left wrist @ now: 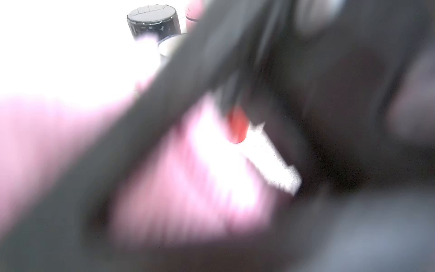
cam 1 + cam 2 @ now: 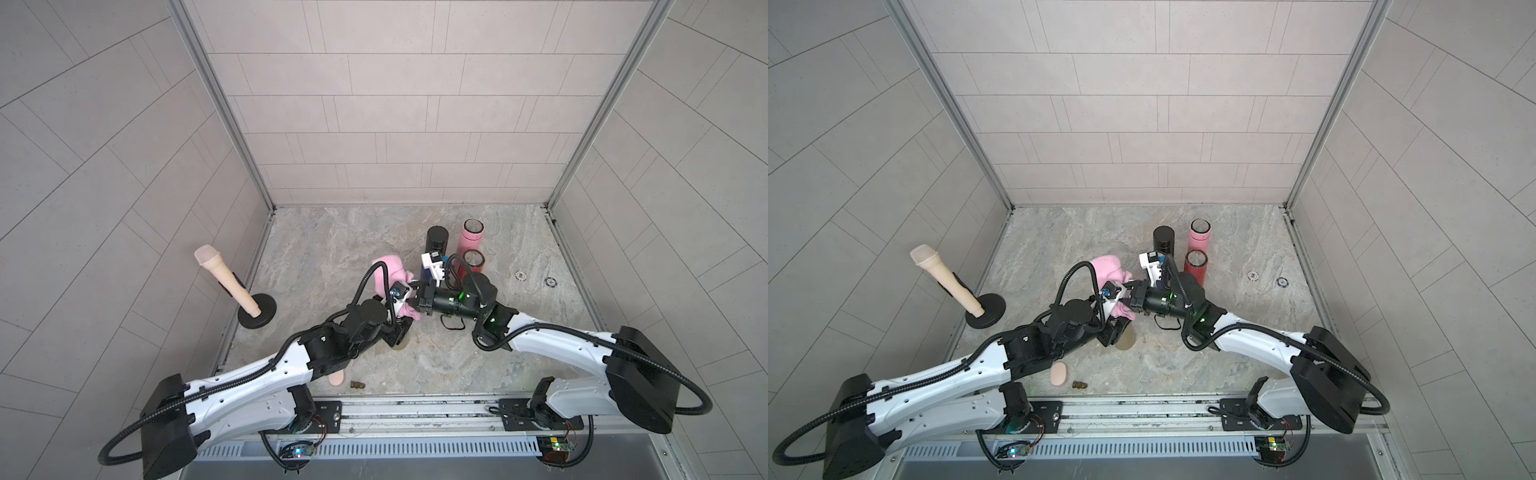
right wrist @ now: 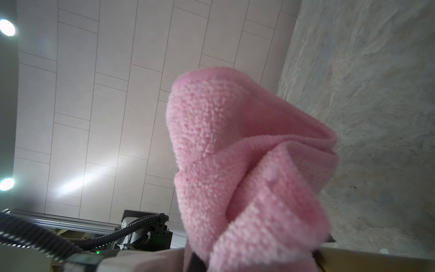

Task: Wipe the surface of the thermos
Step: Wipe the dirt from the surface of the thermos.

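Observation:
In both top views only the tan lower end of the thermos [image 2: 404, 344] [image 2: 1127, 341] shows, standing on the stone floor. My left gripper [image 2: 397, 336] [image 2: 1115, 332] reaches down over it and is shut on it. A fluffy pink cloth [image 2: 386, 270] [image 2: 1106, 268] is bunched above the thermos and hides its upper part. My right gripper [image 2: 415, 291] [image 2: 1130, 291] comes in from the right and is shut on the cloth [image 3: 247, 164]. The left wrist view is blurred, showing the pink cloth [image 1: 188, 188] close up behind dark fingers.
Behind the grippers stand a black thermos [image 2: 436, 243], a pink one [image 2: 471, 237] and a red one [image 2: 471, 270]. A beige microphone on a black stand [image 2: 257, 318] sits at the left wall. A beige oval [image 2: 336, 378], a brown scrap [image 2: 357, 385] and two discs [image 2: 520, 274] lie on the floor.

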Tool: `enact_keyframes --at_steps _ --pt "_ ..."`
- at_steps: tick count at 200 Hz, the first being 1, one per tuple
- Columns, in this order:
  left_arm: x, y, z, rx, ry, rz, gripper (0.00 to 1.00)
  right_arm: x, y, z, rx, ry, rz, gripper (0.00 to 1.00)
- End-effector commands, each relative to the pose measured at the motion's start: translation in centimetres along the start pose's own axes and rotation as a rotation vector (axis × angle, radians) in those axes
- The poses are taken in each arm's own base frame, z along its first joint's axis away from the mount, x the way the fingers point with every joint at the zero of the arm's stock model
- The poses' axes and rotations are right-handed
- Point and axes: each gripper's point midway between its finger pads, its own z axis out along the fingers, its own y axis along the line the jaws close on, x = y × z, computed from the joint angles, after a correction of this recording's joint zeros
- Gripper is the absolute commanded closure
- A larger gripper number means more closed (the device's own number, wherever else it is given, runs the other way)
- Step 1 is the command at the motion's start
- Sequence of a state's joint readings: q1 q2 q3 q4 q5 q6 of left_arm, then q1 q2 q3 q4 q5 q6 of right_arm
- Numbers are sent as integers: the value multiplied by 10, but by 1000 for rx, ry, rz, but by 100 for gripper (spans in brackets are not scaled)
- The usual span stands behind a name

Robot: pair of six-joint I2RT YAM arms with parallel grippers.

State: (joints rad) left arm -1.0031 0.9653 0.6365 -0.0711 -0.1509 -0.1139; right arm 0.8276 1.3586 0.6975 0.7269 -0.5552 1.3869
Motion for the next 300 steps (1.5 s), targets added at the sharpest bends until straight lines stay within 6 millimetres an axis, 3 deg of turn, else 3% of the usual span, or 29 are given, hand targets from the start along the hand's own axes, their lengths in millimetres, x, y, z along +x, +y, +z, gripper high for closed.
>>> enact_keyframes --at_steps 1,19,40,68,94,146,164,177,205,218,243,281,300 --pt "3 0 4 21 6 -18 40 12 3 9 2 35 9 100" --pt "0 4 4 14 3 -28 46 16 -10 2 91 36 -13 100" --pt "1 9 3 -5 15 -27 52 22 -25 -20 241 58 -78 100" --pt "2 13 2 -11 17 -29 52 27 -42 -55 415 86 -130 100" --pt "3 11 0 5 15 -33 51 19 -48 -80 522 60 -189 100" --pt "2 3 4 45 20 -29 44 10 13 -36 289 98 -253 100" --pt "0 2 4 49 15 -31 44 12 25 -20 248 123 -264 100" --pt "-2 -1 5 67 11 -31 43 12 22 -9 244 138 -255 100" --pt "-5 -4 7 83 5 -40 42 8 -9 3 321 144 -260 100" --pt "-4 -4 7 80 5 -43 41 1 -22 -1 393 122 -308 100" --pt "-4 -3 5 76 10 -45 40 -13 -28 -14 488 71 -405 100" --pt "-3 0 -1 65 1 -52 35 -32 -31 -44 630 -27 -505 100" --pt "-1 0 -2 71 7 -51 33 -35 -17 -59 642 -74 -550 100"
